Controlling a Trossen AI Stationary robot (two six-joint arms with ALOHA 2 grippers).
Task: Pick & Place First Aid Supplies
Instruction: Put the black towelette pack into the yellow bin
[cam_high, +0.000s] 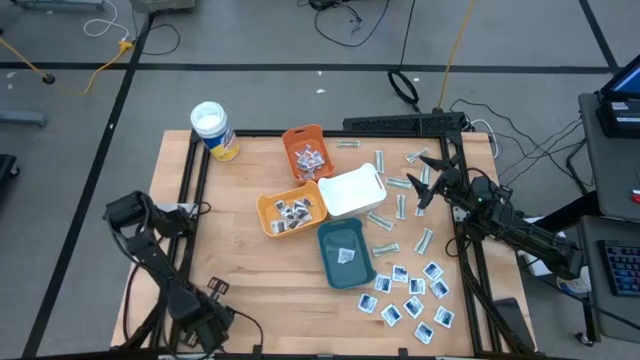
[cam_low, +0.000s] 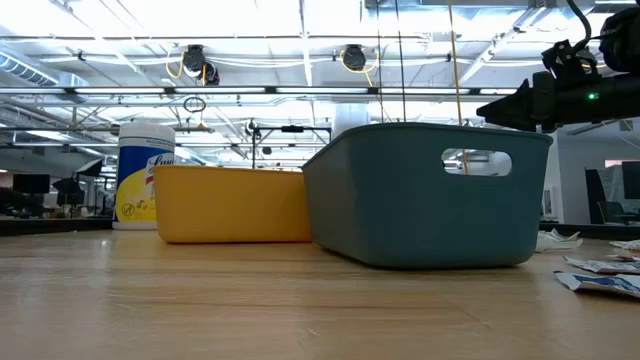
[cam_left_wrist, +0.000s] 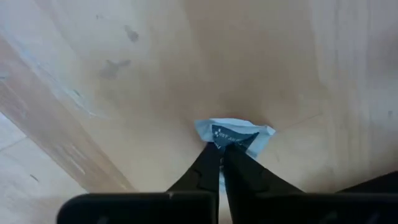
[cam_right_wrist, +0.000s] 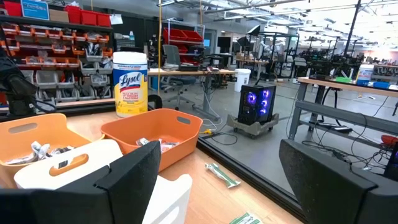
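My left gripper (cam_left_wrist: 221, 149) points down at the wooden table, shut on a white sachet (cam_left_wrist: 239, 130) with dark blue print. In the high view this gripper (cam_high: 208, 322) is at the table's near left corner and hides the sachet. More white sachets (cam_high: 410, 295) lie at the near right. Pale green strips (cam_high: 400, 185) lie at the far right. My right gripper (cam_right_wrist: 230, 186) is open and level above the strips (cam_high: 428, 185), touching nothing. It also shows at the upper right of the low view (cam_low: 520, 105). My left gripper pinches the sachet across its middle between its two fingertips. The fingers come from above, pointing steeply down. Part of the sachet spreads out on the wood beyond the fingertips.
An orange tray (cam_high: 305, 150), a yellow-orange tray (cam_high: 290, 212), a white tray (cam_high: 352, 190) and a teal tray (cam_high: 345, 252) cluster mid-table. A canister (cam_high: 213, 130) with a white lid stands at the far left corner. Bare wood lies between my left gripper and the trays.
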